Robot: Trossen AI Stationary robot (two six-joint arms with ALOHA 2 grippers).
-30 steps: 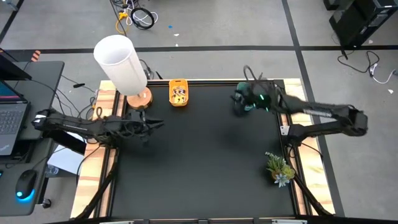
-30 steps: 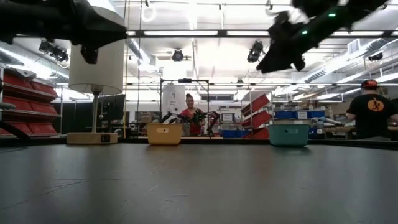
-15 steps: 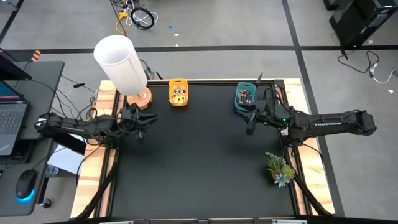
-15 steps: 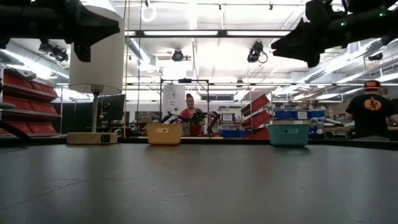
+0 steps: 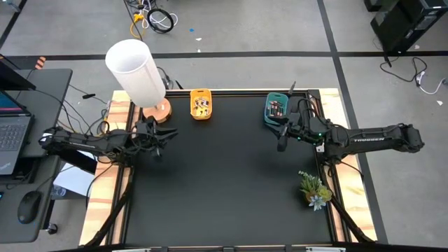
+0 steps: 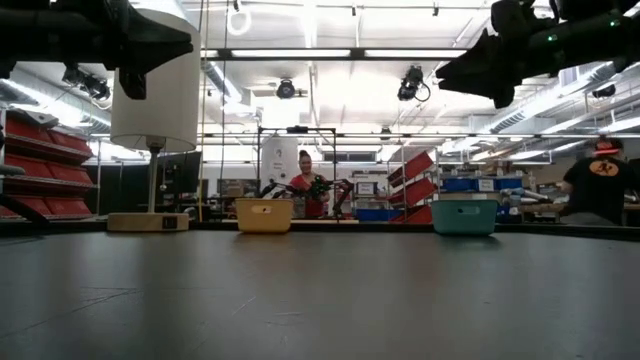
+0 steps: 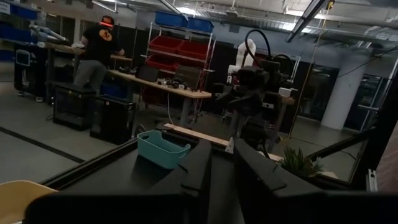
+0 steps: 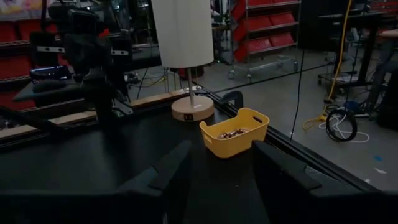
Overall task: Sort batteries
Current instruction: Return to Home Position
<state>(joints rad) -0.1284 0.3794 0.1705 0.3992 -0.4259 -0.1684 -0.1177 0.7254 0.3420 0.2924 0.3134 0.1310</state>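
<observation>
The sorting looks essentially finished. No loose cell shows on the black tabletop (image 5: 224,182), and both arms hang clear above it with nothing carried. The left gripper (image 5: 161,138) has its fingers a little apart on empty air. The right gripper (image 5: 281,134) has its fingers wider apart, also empty. What seems left is only for the arms to settle at rest.

The whitish-silver batteries (image 8: 233,132) lie heaped in the small yellow plastic bin (image 5: 201,105), which sits across the tabletop ahead of the right gripper and off to one side of the left gripper. The dark batteries with reddish ends (image 5: 276,108) lie in the small teal plastic bin (image 5: 267,112), just beside the right gripper. All appear to lie flat on their sides. Which way each long axis or end points is too small to tell.
</observation>
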